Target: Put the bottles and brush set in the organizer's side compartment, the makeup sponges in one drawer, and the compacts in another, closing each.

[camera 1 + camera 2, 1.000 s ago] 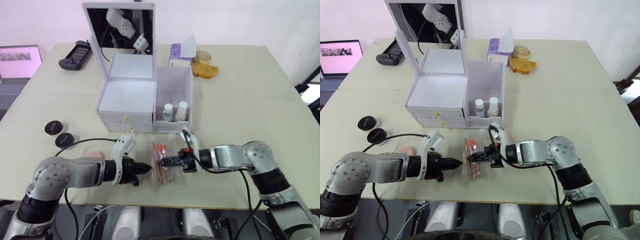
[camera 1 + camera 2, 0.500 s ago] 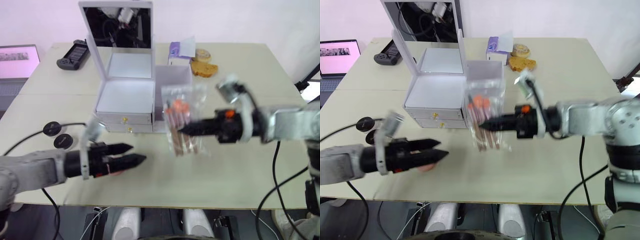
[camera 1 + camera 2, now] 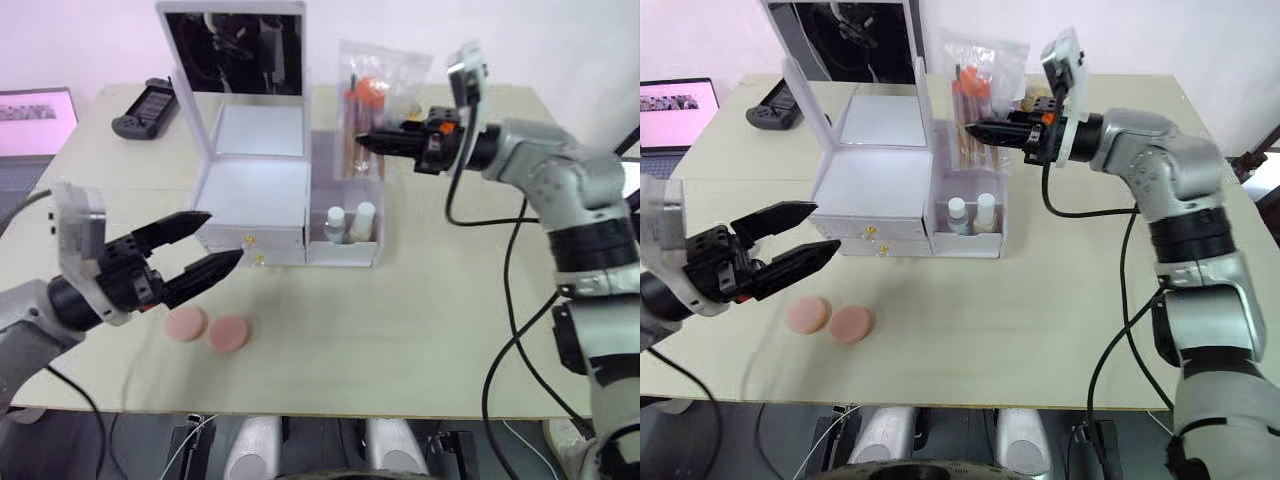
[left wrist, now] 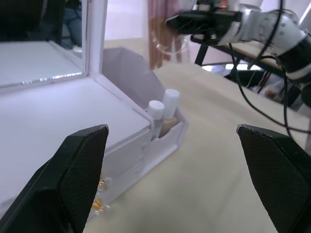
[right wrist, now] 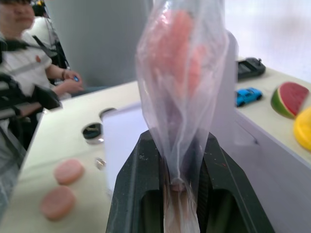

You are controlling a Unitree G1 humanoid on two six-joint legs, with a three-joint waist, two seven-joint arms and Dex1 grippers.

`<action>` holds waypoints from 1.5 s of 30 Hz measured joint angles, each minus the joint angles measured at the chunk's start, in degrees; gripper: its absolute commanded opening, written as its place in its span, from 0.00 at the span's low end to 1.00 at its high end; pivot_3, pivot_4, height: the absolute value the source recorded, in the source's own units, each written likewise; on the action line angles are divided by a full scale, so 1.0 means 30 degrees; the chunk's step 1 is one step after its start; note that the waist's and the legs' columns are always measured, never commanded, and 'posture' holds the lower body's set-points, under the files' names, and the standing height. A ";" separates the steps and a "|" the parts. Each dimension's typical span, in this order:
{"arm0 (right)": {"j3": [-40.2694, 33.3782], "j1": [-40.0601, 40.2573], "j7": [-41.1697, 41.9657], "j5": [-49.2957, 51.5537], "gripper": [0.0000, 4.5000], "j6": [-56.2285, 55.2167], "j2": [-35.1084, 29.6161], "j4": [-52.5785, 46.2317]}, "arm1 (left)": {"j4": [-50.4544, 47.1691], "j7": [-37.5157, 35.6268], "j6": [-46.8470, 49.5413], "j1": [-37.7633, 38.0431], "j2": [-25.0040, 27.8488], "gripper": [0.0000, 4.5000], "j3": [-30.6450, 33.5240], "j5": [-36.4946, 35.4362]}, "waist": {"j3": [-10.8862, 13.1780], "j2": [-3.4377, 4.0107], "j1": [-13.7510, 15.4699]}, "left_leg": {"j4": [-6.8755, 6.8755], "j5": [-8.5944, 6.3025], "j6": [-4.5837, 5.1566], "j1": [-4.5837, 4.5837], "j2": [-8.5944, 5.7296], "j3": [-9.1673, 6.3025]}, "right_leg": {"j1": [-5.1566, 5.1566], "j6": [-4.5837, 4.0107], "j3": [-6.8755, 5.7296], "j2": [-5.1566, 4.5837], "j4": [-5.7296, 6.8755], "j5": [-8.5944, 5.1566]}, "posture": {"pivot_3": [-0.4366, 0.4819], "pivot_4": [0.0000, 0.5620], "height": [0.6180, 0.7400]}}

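Brush set held above the organizer's side compartment.

We noted the right gripper [image 3: 975, 131] clamped on the bagged brush set [image 3: 975, 85] over the side compartment [image 3: 970, 165], where two bottles [image 3: 971, 213] stood at the front. The left gripper [image 3: 205, 245] hung spread wide and empty near the sponges [image 3: 830, 320]. We judged the limp bag might snag the wall or topple the bottles. Its lower end hung below the gripper.

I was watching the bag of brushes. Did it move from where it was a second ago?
Yes. The bag of brushes, pinched in the right tool, went from the table's front edge up and back, now above the organizer's side compartment.
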 measured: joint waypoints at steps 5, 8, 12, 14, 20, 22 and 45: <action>0.0071 -0.1082 0.2311 -0.3049 0.05 -0.3557 0.2211 0.4118 | -0.0639 -0.0638 -0.0716 0.0502 -0.0085 0.99 0.0023 0.0950 | 0.0003 0.0005 -0.0003 | -0.0085 0.0020 -0.0032 0.0003 0.0012 -0.0012 | -0.0067 0.0047 0.0000 0.0007 0.0064 0.0026 | 0.48 0.27 1.00; -0.0233 -0.1929 0.3291 -0.4109 0.05 -0.5020 0.3289 0.6764 | -0.0782 -0.0359 -0.0902 0.0569 -0.0239 0.99 0.0133 0.0774 | 0.0003 0.0006 -0.0006 | -0.0092 0.0040 -0.0067 0.0003 0.0011 -0.0015 | -0.0075 0.0051 0.0002 0.0006 0.0083 0.0028 | 0.48 0.27 1.00; -0.0715 -0.2980 0.3996 -0.5420 0.05 -0.6651 0.4181 0.9980 | -0.0822 -0.0234 -0.0944 0.0751 -0.0272 0.99 0.0373 0.0451 | 0.0004 0.0006 -0.0046 | -0.0091 0.0056 -0.0094 0.0008 0.0011 -0.0016 | -0.0075 0.0051 0.0002 0.0007 0.0102 0.0030 | 0.48 0.27 1.00; -0.0987 -0.3311 0.4242 -0.6156 0.05 -0.7490 0.4412 1.1557 | -0.0838 -0.0014 -0.0949 0.0760 -0.0272 0.99 0.0423 0.0137 | 0.0004 0.0006 -0.0034 | -0.0092 0.0062 -0.0104 0.0010 0.0011 -0.0028 | -0.0074 0.0050 -0.0001 0.0013 0.0116 0.0030 | 0.48 0.27 1.00; -0.1624 -0.3447 0.4838 -0.7482 0.05 -0.8558 0.5234 1.3814 | -0.0830 0.0271 -0.0961 0.0663 -0.0237 0.99 0.0451 0.0081 | 0.0004 0.0006 -0.0274 | -0.0086 0.0079 -0.0132 0.0025 0.0009 -0.0042 | -0.0084 0.0055 0.0001 0.0016 0.0210 0.0032 | 0.48 0.27 1.00; -0.1825 -0.3434 0.4867 -0.7886 0.05 -0.8767 0.5441 1.4290 | -0.0819 0.0327 -0.0962 0.0481 -0.0222 0.99 0.0447 0.0081 | 0.0004 0.0006 -0.0410 | -0.0085 0.0088 -0.0149 0.0030 0.0009 -0.0046 | -0.0106 0.0056 0.0002 0.0017 0.0268 0.0032 | 0.48 0.27 1.00; -0.3247 -0.3496 0.5561 -0.9664 1.00 -0.9145 0.6420 1.4938 | -0.0160 0.0415 -0.1024 -0.0788 -0.0212 1.00 -0.0595 0.0165 | 0.0002 0.0007 -0.0536 | -0.0083 0.0166 -0.0265 0.0241 0.0037 -0.0136 | 0.0080 0.0025 0.0010 0.0106 0.0332 0.0038 | 0.48 0.27 1.00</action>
